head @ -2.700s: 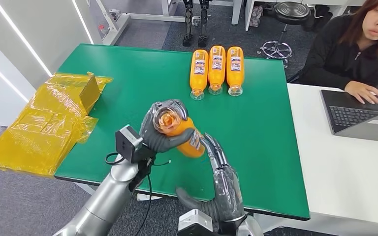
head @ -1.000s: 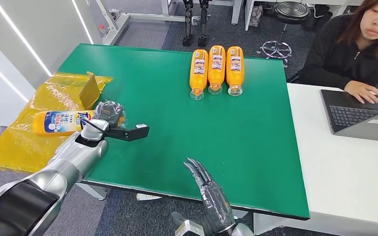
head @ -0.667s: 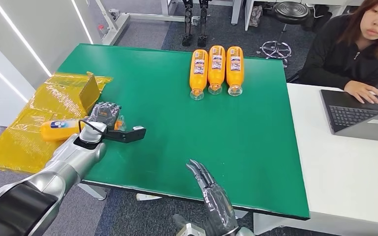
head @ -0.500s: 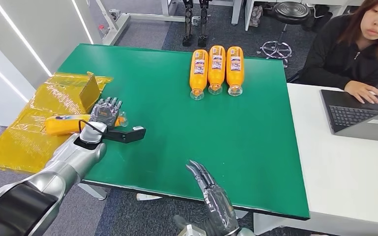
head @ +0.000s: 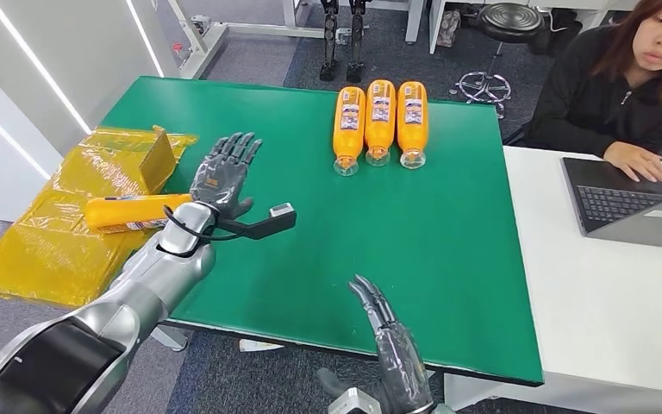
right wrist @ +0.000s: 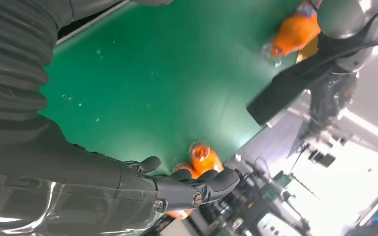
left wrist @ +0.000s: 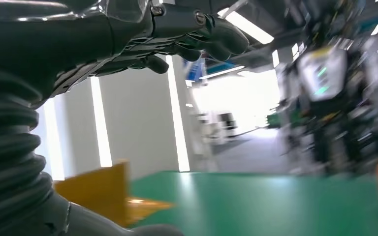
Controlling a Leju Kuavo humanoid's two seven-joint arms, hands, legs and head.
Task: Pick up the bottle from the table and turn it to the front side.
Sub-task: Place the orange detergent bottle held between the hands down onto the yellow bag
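Grey left hand (head: 226, 177) hangs spread and empty, right hand (head: 385, 332) open near the table edge, bottle (head: 134, 211) lying left on yellow wrapping (head: 60, 233) — it could roll off that slippery plastic.

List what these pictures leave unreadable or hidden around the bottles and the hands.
- Bottle on the yellow plastic, head view: neck end hidden behind the left hand.
- Three bottles on the table: label text too small.
- Left wrist view: background blurred.
- Right hand: wrist cut by the bottom edge.
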